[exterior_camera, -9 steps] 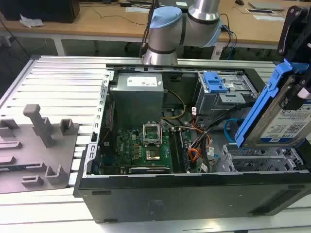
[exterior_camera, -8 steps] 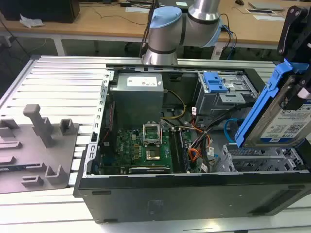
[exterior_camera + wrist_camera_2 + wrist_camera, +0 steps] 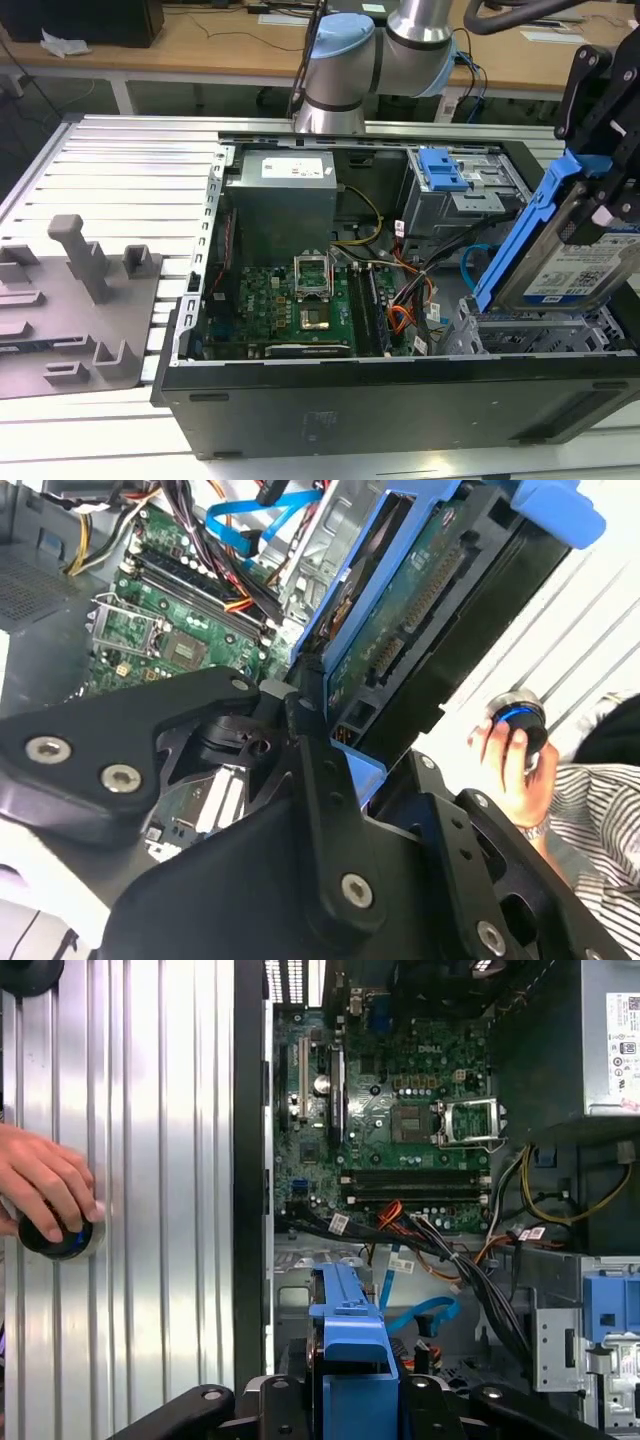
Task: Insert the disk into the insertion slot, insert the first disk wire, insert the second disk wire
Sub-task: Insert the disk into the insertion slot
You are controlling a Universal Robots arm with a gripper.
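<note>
The disk (image 3: 572,262), a silver drive with a white label in a bright blue carrier, hangs tilted on edge at the exterior view's right, and my gripper (image 3: 608,205) is shut on it. Its lower end is just above the insertion slot (image 3: 530,335), a silver perforated cage in the case's near right corner. In the first wrist view the blue carrier (image 3: 350,1355) sits between my black fingers (image 3: 285,1405). The second wrist view shows the disk's green underside (image 3: 405,630). The second disk wire (image 3: 470,262), thin and bright blue, loops beside the cage and appears in both wrist views (image 3: 420,1315) (image 3: 250,520).
The open computer case (image 3: 400,400) lies on a slatted metal table (image 3: 120,180). Inside are a motherboard (image 3: 300,300), a power supply (image 3: 282,205), orange and black wire bundles (image 3: 410,300) and a grey bay with a blue caddy (image 3: 445,172). A person's hand (image 3: 40,1182) rests on a round knob. A grey fixture (image 3: 70,310) lies at the left.
</note>
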